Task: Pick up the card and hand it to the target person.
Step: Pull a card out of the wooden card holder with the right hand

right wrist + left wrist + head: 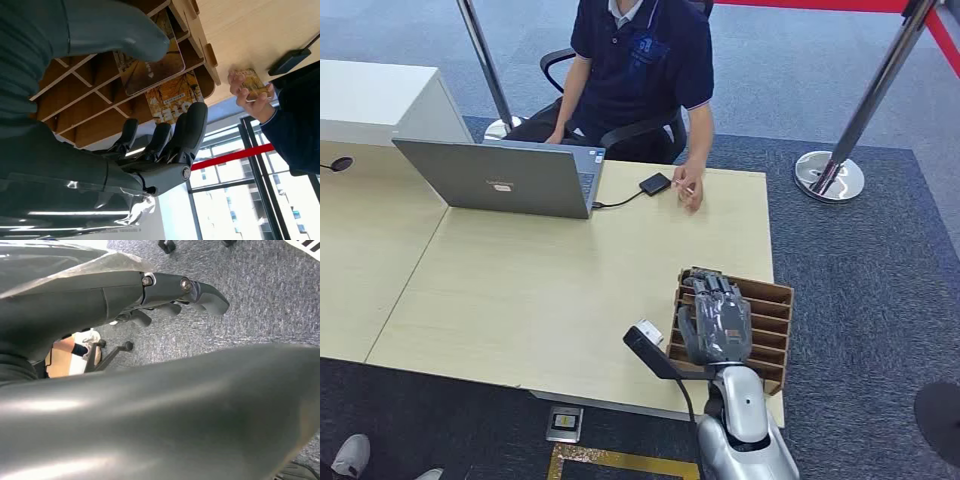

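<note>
Right hand [720, 322] hovers over the wooden rack [771, 322], fingers apart and empty; it should pinch one card [153, 67] gently, then lift straight.

From my station, the table [546, 290] reads as pale wood-grain laminate, matt. The slotted card rack [773, 320] looks like raw brown plywood or fibreboard, with darker cut edges. Its cards [171, 95] are glossy printed plastic. My right hand [716, 320] is matt grey plastic under a clear shiny film, the forearm polished silver. The laptop [501, 178] lid is brushed grey metal. The stanchion [841, 160] is mirror chrome. I see rough carpet [863, 260].
</note>
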You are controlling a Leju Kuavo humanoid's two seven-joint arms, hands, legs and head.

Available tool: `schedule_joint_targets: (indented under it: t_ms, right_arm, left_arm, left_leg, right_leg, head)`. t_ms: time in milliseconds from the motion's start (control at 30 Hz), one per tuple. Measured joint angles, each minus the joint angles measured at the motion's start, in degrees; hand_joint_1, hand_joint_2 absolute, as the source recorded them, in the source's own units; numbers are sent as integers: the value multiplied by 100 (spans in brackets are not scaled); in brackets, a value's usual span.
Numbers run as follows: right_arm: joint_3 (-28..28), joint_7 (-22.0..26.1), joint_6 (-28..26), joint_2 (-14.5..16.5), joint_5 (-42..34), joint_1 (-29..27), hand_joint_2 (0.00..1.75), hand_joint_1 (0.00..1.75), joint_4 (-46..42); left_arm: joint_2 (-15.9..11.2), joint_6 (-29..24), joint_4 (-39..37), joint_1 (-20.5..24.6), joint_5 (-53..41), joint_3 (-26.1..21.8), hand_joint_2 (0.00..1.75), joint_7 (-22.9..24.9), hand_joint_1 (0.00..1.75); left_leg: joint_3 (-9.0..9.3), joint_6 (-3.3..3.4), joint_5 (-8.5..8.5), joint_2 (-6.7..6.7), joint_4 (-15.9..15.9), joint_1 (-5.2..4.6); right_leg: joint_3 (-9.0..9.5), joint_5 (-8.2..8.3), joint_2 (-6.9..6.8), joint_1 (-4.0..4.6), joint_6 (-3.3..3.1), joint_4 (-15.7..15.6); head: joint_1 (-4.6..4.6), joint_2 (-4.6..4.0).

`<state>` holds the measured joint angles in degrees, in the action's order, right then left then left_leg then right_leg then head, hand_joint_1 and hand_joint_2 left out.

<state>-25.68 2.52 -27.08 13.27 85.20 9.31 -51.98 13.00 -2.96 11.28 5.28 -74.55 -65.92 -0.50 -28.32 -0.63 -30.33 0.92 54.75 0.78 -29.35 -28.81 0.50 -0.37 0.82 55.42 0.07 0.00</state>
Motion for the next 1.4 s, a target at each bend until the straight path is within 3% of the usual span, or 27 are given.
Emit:
schedule_joint_targets:
  t_ms: [1400]
  right_arm:
    - [305, -113, 4, -44, 53, 170, 175, 84, 339]
  left_arm:
    - [-33, 3, -2, -1, -26, 1, 0, 11, 0]
  left_leg:
    - [0, 0, 0, 0, 0, 0]
  right_leg:
    - [0, 0, 0, 0, 0, 0]
  head:
    - [0, 0]
